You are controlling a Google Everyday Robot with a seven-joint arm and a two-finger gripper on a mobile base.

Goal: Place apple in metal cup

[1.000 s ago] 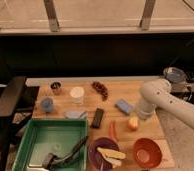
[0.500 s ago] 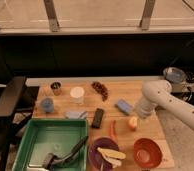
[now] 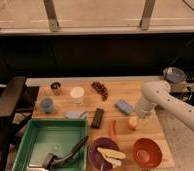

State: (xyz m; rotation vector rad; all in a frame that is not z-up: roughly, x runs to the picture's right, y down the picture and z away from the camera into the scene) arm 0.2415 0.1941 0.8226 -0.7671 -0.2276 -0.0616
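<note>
The apple (image 3: pixel 132 123), small, round and yellow-orange, lies on the wooden table (image 3: pixel 155 135) right of centre. My gripper (image 3: pixel 140 116) hangs at the end of the white arm (image 3: pixel 165 97) that comes in from the right; it is right above and beside the apple. The metal cup (image 3: pixel 55 88), small and silver-grey with a dark inside, stands upright at the table's far left corner, far from the gripper.
A white cup (image 3: pixel 77 94), a blue cup (image 3: pixel 46 104), a dark grape-like bunch (image 3: pixel 100 89), a blue sponge (image 3: pixel 123 106), a black bar (image 3: pixel 97 117), a carrot-like thing (image 3: pixel 112 131), a red bowl (image 3: pixel 147 152), a purple plate (image 3: pixel 104 154) and a green bin (image 3: pixel 47 142) fill the table.
The arm has lowered slightly, bringing the gripper closer onto the apple. The apple has stayed in place.
</note>
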